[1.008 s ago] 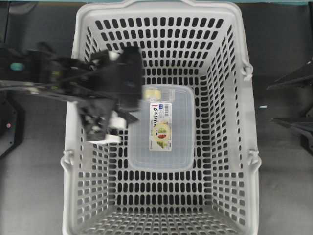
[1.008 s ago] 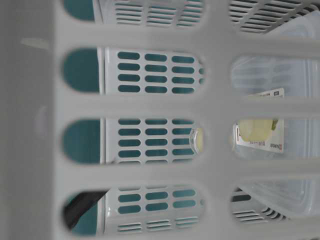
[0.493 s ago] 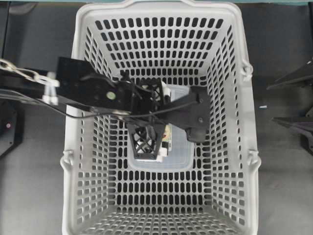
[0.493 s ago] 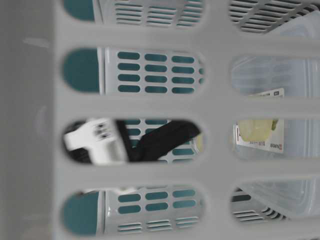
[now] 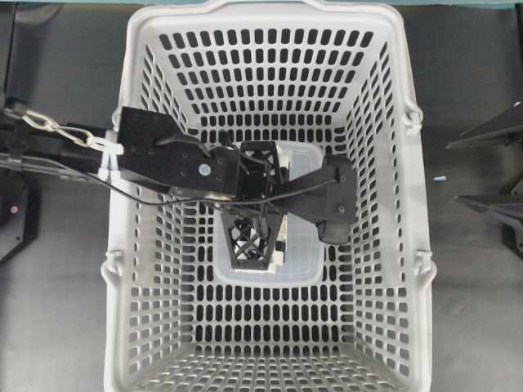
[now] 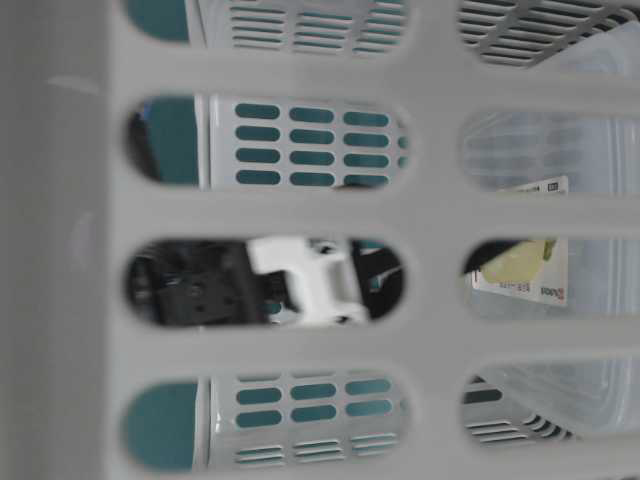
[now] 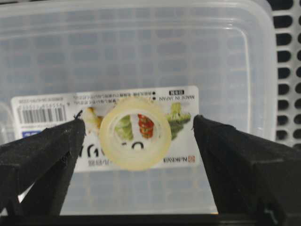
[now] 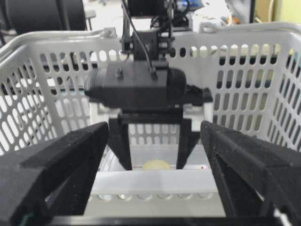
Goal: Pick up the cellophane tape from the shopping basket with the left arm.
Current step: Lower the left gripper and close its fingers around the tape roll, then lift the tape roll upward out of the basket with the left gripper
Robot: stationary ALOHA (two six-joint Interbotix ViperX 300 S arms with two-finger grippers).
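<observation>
grey slotted shopping basket (image 5: pixel 409 245) — dark tabletop (image 5: pixel 474 310)

Overhead, slot-level, two wrist views

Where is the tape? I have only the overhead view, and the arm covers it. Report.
Observer: In the left wrist view the cellophane tape lies flat on the clear box, on its label. It sits between the open fingers of the left tool, and they do not touch it.
Operator: Now give me the right tool.
Observer: Its own camera shows the right tool open and facing the shopping basket from outside.
</observation>
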